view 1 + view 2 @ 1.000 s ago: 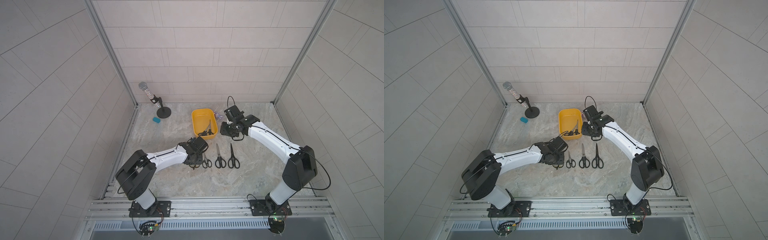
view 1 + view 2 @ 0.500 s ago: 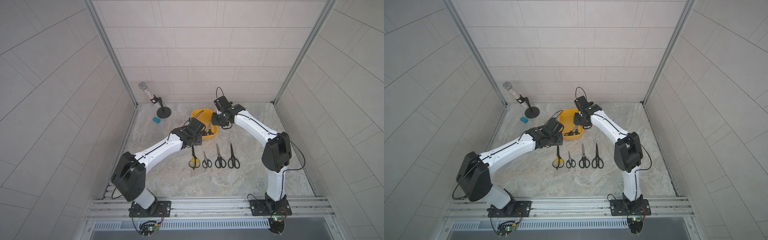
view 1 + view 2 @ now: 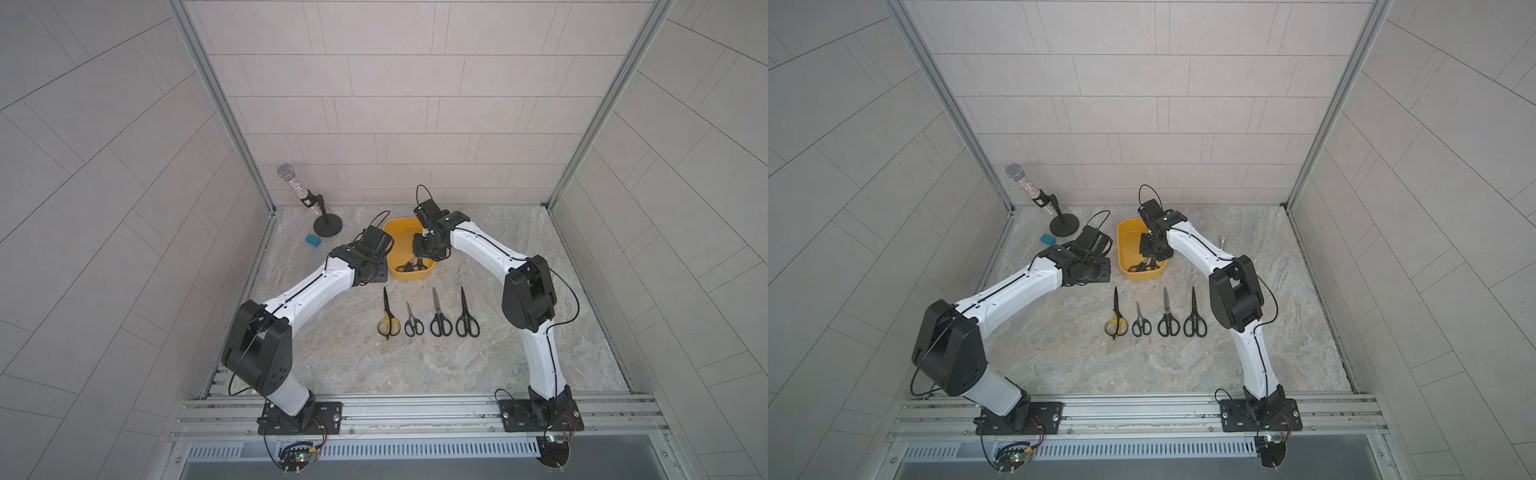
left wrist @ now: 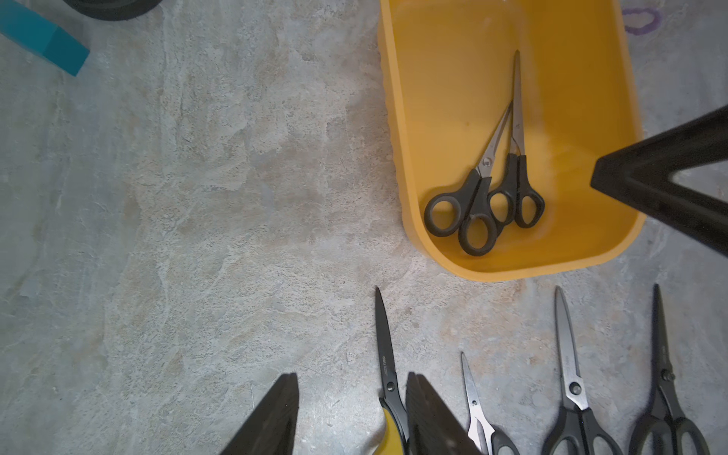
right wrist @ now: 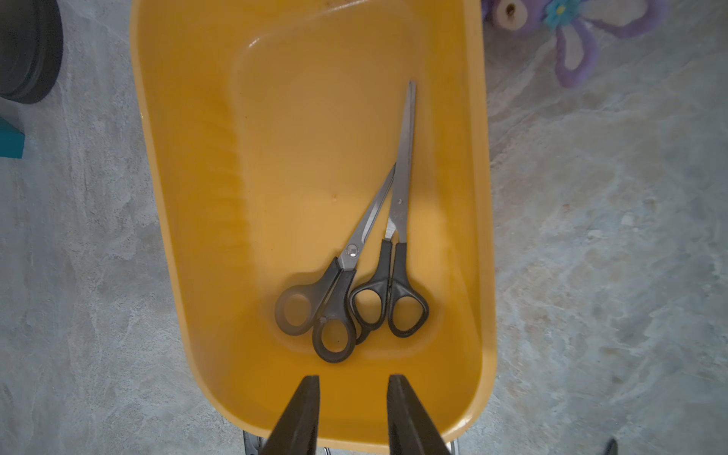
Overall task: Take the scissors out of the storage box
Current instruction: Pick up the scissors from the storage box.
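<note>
Yellow box (image 5: 169,220) holds two scissors (image 5: 351,252); four more scissors (image 3: 437,313) line the worktop (image 3: 374,374) beside it. Right fingers (image 5: 303,413) hover spread over the box, left fingers (image 4: 275,417) spread alongside, both empty.

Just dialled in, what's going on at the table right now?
Scissors are being emptied out of the yellow storage box. Four pairs lie in a row on the table in front of it; two black-handled pairs are still inside, handles overlapping. The right hand hovers open and empty over those handles. The left hand, also open and empty, is beside the box near the yellow-handled pair's tip.
</note>
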Tool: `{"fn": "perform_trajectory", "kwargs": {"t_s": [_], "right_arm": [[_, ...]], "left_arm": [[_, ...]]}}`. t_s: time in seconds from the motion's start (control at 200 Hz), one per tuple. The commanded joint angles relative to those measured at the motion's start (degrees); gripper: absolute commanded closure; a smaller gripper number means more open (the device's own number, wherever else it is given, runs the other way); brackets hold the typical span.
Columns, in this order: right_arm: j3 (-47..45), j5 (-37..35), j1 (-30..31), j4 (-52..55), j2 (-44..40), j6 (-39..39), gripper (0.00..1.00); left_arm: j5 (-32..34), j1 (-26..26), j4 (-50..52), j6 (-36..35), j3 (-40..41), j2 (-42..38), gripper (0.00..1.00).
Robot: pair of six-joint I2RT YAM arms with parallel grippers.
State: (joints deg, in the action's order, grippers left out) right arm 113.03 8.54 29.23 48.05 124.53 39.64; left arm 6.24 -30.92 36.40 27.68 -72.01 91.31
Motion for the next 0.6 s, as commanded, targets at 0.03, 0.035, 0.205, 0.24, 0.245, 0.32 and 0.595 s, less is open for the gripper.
{"fn": "perform_trajectory", "kwargs": {"t_s": [0.03,0.035,0.205,0.24,0.245,0.32,0.595], "right_arm": [[-1.5,-0.96,0.08,-0.78,-1.68,0.99,0.65],[-1.59,-0.92,0.06,-0.78,-1.76,0.98,0.65],[-6.12,-0.3,-0.43,-0.9,-5.87,0.92,0.66],[-8.58,-0.45,-0.78,-2.46,-7.91,1.34,0.65],[-8.82,-0.45,-0.9,-2.62,-8.17,1.42,0.65],[-11.82,-0.33,-2.56,-3.74,-11.42,2.1,0.65],[-17.49,0.95,-7.81,-3.73,-17.87,1.25,0.65]], "left_arm": [[-1.4,0.04,-1.26,-4.28,-1.53,-0.31,0.49],[-1.4,0.05,-1.25,-4.38,-1.63,-0.2,0.49],[-2.34,0.03,-3.15,-6.34,-6.16,3.66,0.52],[-3.13,-0.01,-4.43,-6.53,-6.9,4.67,0.52],[-3.23,0.03,-4.64,-6.56,-7.0,4.8,0.52],[-4.78,-0.2,-6.66,-6.75,-9.76,8.13,0.54],[-4.02,-3.89,-3.28,-8.27,-27.96,24.93,0.59]]}}
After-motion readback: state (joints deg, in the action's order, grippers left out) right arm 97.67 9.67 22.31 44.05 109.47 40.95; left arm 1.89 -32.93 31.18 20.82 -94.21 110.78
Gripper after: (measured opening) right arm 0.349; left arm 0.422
